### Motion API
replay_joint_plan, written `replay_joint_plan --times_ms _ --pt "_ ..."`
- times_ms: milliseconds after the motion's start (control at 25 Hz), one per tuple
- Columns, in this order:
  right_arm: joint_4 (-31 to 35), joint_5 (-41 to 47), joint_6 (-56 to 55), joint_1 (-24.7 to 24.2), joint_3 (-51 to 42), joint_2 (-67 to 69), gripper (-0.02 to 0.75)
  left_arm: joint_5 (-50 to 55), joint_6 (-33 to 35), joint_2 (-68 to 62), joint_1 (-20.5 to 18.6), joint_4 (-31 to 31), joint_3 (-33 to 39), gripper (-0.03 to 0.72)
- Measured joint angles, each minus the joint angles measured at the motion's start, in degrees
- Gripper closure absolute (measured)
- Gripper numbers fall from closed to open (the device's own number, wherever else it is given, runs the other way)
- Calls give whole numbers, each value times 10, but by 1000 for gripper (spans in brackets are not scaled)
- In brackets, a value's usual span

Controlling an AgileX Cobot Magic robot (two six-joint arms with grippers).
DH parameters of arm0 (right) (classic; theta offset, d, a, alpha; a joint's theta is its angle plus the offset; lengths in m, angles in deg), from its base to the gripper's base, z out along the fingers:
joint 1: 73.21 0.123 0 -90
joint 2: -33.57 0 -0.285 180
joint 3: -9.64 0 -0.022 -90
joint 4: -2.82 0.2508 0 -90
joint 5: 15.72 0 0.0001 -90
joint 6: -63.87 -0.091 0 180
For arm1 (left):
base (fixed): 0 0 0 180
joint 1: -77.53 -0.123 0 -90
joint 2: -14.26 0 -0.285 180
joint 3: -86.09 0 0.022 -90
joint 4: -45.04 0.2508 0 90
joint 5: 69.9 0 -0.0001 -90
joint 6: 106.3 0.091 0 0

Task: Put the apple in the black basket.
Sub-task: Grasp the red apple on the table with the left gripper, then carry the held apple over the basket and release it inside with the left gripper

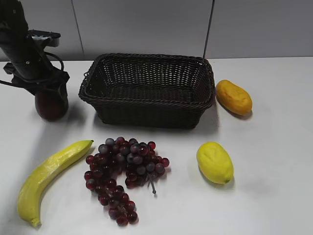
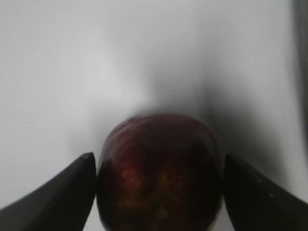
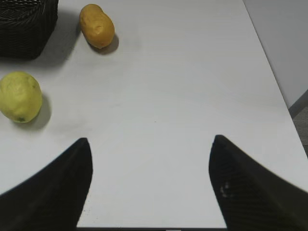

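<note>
Bright, even light, soft shadows; the left wrist view is blurred.

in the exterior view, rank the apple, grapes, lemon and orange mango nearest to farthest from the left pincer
1. apple: between the left pincer's fingers, far left.
2. grapes: front centre, below the basket.
3. lemon: front right.
4. orange mango: right of the black basket, farthest.
</note>
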Motion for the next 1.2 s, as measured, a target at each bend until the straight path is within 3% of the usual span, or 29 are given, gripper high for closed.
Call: replay_joint_plan --times_ms 200,920,1080,1200 --pt "0 0 0 0 0 0 165 2 0 0 0 0 -2 131" --pt "0 0 0 0 0 0 165 -16 0 86 3 -2 -24 132" --pt "0 0 0 0 0 0 165 -17 1 102 24 -19 -58 133" --pt "0 0 0 0 0 0 165 -17 25 102 61 -55 -93 133"
